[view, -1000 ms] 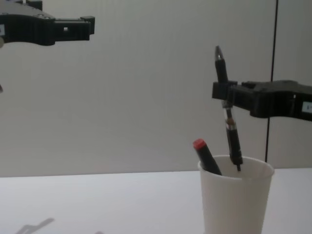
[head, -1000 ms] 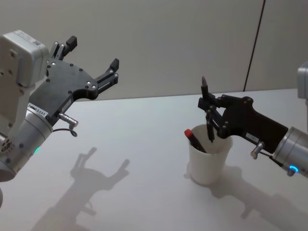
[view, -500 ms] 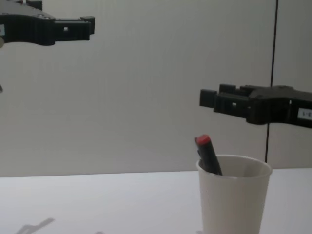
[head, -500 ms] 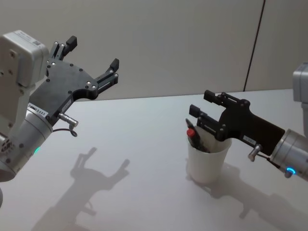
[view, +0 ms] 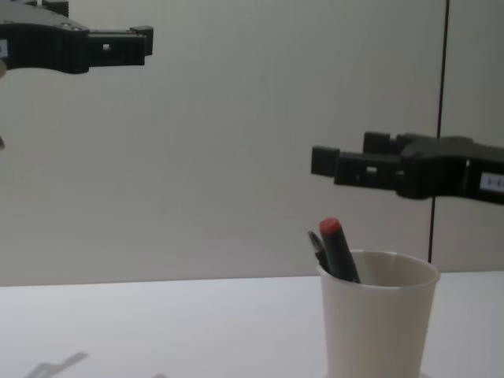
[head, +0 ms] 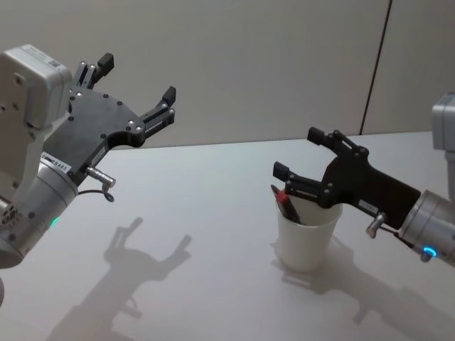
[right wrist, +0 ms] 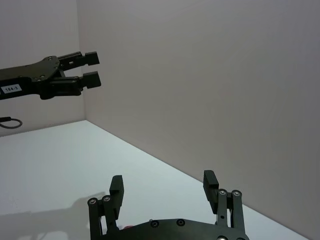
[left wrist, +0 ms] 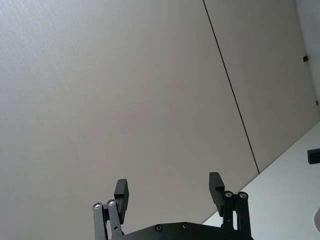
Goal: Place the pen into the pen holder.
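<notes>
Pen [head: 287, 204] in cup, right fingers [head: 281, 170] wide, empty

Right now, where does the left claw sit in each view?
Head: left claw upper left, raised, open.
Chest: claw in the top left corner, side-on.
Left wrist: its own fingers against the wall.
Right wrist: claw far off across the table.
Shared landmark: the white table below it.
</notes>
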Controlling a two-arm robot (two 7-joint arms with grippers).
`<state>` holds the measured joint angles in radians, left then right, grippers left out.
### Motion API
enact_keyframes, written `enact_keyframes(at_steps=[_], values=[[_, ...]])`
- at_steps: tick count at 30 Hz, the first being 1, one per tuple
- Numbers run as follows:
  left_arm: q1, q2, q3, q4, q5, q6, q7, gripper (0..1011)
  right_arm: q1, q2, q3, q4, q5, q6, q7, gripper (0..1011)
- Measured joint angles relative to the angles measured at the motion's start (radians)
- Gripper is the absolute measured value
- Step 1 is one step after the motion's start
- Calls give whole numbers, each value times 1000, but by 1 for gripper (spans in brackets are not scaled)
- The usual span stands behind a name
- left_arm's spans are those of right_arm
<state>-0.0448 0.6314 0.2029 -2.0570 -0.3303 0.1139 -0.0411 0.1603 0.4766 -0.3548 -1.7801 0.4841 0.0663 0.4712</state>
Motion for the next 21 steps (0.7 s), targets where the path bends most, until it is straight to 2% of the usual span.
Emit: enact_keyframes(at_steps=[3,9,12,13,21], values=[[0,0,0,0,0,0,0,1001,0,5,4,-15,-3,0,-6,1001],[0,0,0,0,0,0,0,1001,-6,35,25,-68,-6,0,-43,1001],[0,0,0,0,0,0,0,1001,-18,67,46,-108,0,0,-80,1001],[0,0,0,0,0,0,0,1001,-18,67,46,-108,0,0,-80,1002],[0,0,0,0,0,0,0,1001,-64,161,112,-192,33,-13,-177,1002]])
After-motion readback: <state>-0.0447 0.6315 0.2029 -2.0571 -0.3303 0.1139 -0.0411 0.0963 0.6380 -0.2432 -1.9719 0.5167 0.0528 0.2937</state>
